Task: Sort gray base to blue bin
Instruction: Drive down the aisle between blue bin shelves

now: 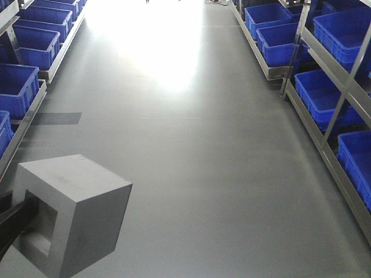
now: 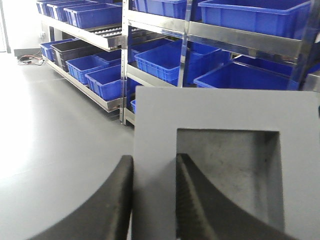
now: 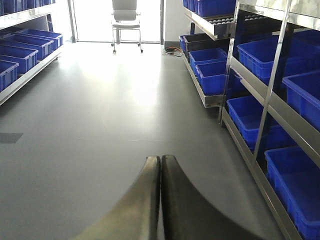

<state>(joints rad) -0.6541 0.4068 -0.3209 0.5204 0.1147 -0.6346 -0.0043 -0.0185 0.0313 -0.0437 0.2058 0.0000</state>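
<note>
One gray base — left end effector clamped on wall; right end effector pressed together.

The left gripper enters from the bottom of the left wrist view. Its two dark curved fingers are clamped on one wall of the gray base, one finger outside and one inside the recess. In the front view it reaches in from the lower left edge. The right gripper rises from the bottom centre of the right wrist view, fingers pressed together and holding nothing.
</note>
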